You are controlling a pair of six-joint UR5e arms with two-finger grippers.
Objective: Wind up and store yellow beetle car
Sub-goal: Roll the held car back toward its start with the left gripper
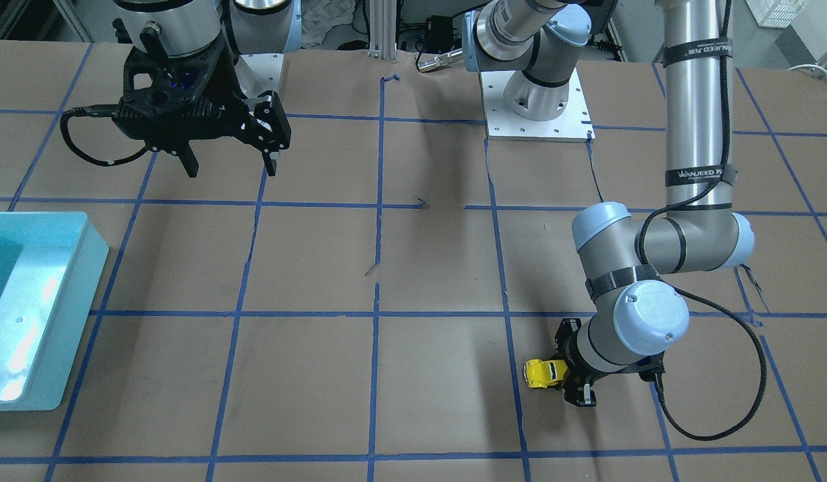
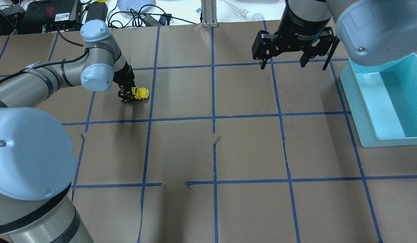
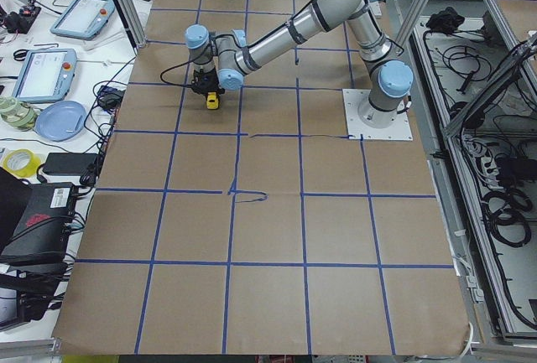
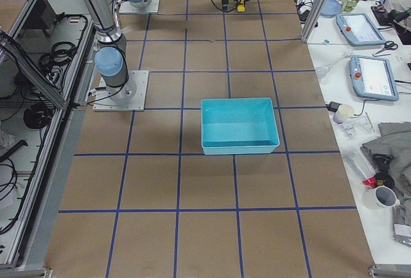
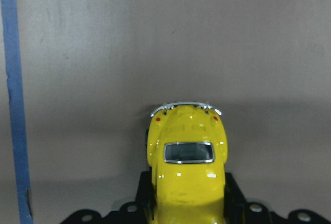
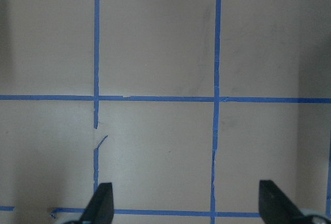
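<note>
The yellow beetle car (image 1: 542, 373) sits low at the brown table surface, its front part between the fingers of my left gripper (image 1: 566, 376). The gripper is shut on it. The overhead view shows the car (image 2: 140, 93) sticking out to the right of the gripper (image 2: 127, 95). In the left wrist view the car (image 5: 186, 162) points toward the camera, its roof and window up. I cannot tell whether its wheels touch the table. My right gripper (image 1: 232, 167) hangs open and empty above the table, far from the car; it also shows in the overhead view (image 2: 282, 64) and in its own wrist view (image 6: 187, 208).
A teal bin (image 2: 363, 111) stands at the table's end on my right, and it also shows in the front-facing view (image 1: 58, 301). Blue tape lines (image 2: 213, 118) cross the brown paper cover. Operators' tablets and clutter lie beyond the far edge.
</note>
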